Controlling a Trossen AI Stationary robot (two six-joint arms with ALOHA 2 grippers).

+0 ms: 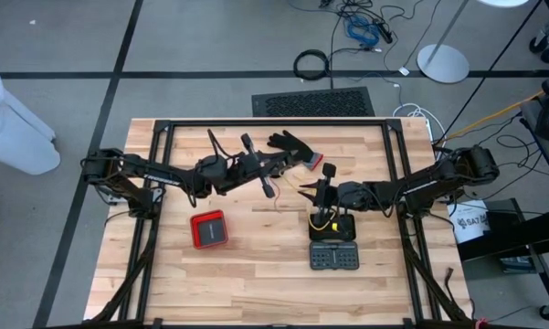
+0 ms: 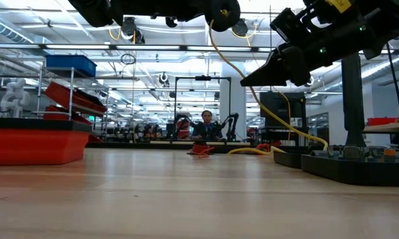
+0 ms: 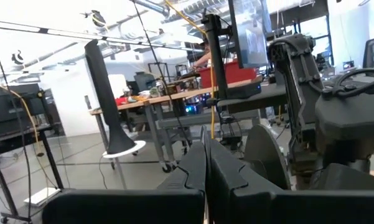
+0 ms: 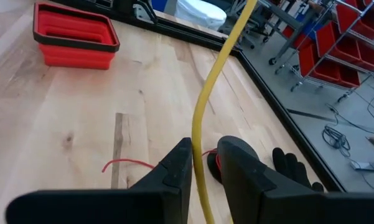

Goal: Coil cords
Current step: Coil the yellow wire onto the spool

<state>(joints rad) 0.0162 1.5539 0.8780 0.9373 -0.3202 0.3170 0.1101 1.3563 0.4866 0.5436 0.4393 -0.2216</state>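
Your right pincer [image 4: 204, 163] is closing on a yellow cord [image 4: 206, 106], which runs up between its two fingers and out of the wrist view; in the low view that same cord [image 2: 265, 109] sags from above down toward the black tray [image 2: 358, 162] at the table's right. The hold is not yet firm. The cord sits between the fingertips, not deep in the jaws, so any sideways pull could slide it free and the loop you are forming would spring open.

Just past those fingers a thin red cord [image 4: 127, 163] lies loose on the table [image 4: 62, 118], with a black glove [image 4: 289, 168] beside it. Drop the wrist and you may snag either one and drag it into the coil.

Farther off, your left pincer [image 3: 205, 165] is clenched shut, held in the air near table centre; whether it grips anything I cannot tell. If it does hold the cord's other end, drawing the arms apart would tighten the line and tug it from the right grip.

The red box [image 1: 208, 228] sits well apart.
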